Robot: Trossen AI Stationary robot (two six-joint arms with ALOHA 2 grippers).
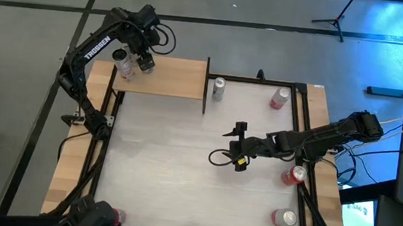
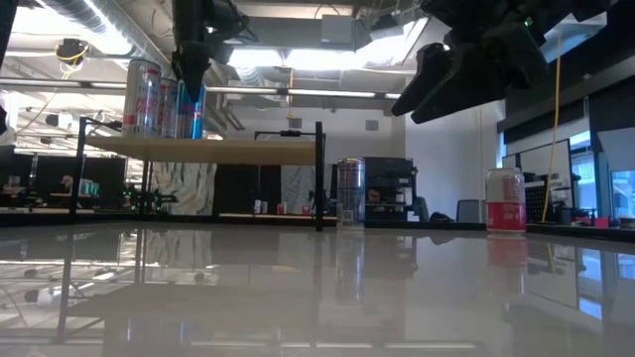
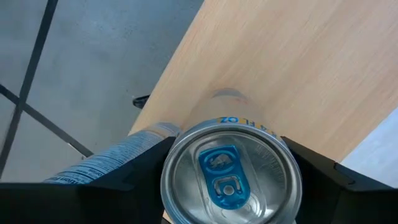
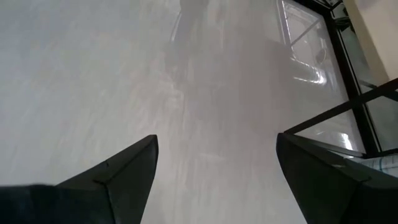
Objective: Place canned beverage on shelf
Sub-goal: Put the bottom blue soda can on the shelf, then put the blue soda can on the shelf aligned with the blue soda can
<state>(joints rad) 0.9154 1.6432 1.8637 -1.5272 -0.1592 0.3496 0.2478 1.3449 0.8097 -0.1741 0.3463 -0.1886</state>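
Observation:
The shelf [image 1: 168, 77] is a tan wood board with a black edge at the table's far left; in the low view [image 2: 228, 150] it stands raised above the tabletop. My left gripper [image 1: 145, 62] reaches down over it and is shut on a blue-and-silver can [image 2: 190, 111] with a blue tab [image 3: 225, 177]. The can stands upright with its base on the shelf. Two more cans [image 2: 142, 97] [image 2: 167, 107] stand beside it on the shelf. My right gripper [image 1: 238, 149] hangs open and empty above the middle of the white table [image 4: 211, 168]. My left gripper pinches the can near its top, one finger [image 3: 146, 171] on each side of the upper wall [image 3: 170, 186]. The fingers come from above, pointing down. The can is upright with its base on the shelf, close beside a neighbouring can [image 3: 118, 158].
A silver can [image 1: 219, 89] and a red can [image 1: 279, 98] stand at the table's far edge. Two cans [image 1: 295, 174] [image 1: 285, 218] stand on the white table near its right edge, and another can [image 1: 116, 214] stands at the near left. A black frame post [image 1: 205, 91] stands at the shelf's right end.

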